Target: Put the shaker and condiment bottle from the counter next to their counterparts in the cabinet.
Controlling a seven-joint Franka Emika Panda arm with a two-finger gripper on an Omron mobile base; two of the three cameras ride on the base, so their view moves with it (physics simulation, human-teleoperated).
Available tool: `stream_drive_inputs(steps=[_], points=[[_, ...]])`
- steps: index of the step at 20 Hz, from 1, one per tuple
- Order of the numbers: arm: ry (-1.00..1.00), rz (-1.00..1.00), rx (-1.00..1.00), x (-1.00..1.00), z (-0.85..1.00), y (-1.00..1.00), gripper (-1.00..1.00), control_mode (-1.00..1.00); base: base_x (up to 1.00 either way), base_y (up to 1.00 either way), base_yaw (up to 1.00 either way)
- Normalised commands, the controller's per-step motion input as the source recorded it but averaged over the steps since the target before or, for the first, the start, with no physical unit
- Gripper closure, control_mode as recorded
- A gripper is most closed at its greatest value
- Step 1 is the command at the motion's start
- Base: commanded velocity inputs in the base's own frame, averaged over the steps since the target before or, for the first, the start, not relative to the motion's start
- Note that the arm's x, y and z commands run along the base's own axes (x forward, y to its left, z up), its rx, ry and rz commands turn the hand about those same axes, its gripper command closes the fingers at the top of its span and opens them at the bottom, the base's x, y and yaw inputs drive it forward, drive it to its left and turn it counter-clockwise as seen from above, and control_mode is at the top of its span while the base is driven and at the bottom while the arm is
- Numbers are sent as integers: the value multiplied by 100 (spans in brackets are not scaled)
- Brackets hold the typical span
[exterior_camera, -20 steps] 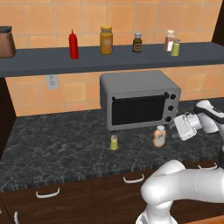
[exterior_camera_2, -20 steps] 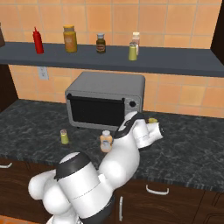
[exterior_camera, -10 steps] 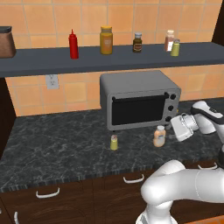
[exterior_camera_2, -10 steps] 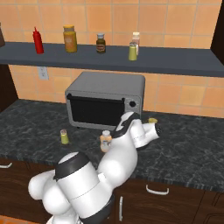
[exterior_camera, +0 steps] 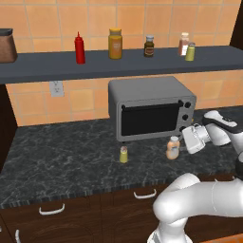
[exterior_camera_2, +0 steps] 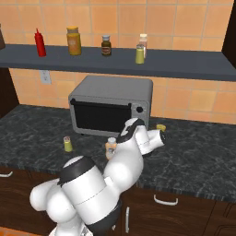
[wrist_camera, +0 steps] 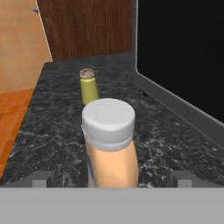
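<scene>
The condiment bottle, peach-orange with a pale cap, stands upright on the counter in front of the toaster oven. In the hand view it looms close, between my two fingertips, which stand wide apart with gaps on both sides. My gripper is open, level with the bottle and just to its right. The tiny yellow-green shaker stands further left on the counter. The cabinet shelf holds the red squeeze bottle, a pinkish shaker and a yellow-green shaker.
The grey toaster oven stands right behind the bottle; its dark door runs along the hand view's right side. A mustard-yellow jar, a dark jar and a brown canister also stand on the shelf.
My hand has crept a little to the left, closer to the condiment bottle. The jaws have stayed open; bottle and shaker have not moved.
</scene>
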Motion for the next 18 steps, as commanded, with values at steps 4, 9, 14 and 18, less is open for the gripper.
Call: stream_drive_inputs(steps=[4, 9, 14, 18], points=[[0, 0, 0, 15, -10, 8, -100, -100, 0, 0, 0], [2, 1, 4, 3, -26, 8, 100, -100, 0, 0, 0], [1, -8, 5, 9, -4, 1, 100, -100, 0, 0, 0], [5, -31, 4, -16, 59, 0, 100, -100, 0, 0, 0]])
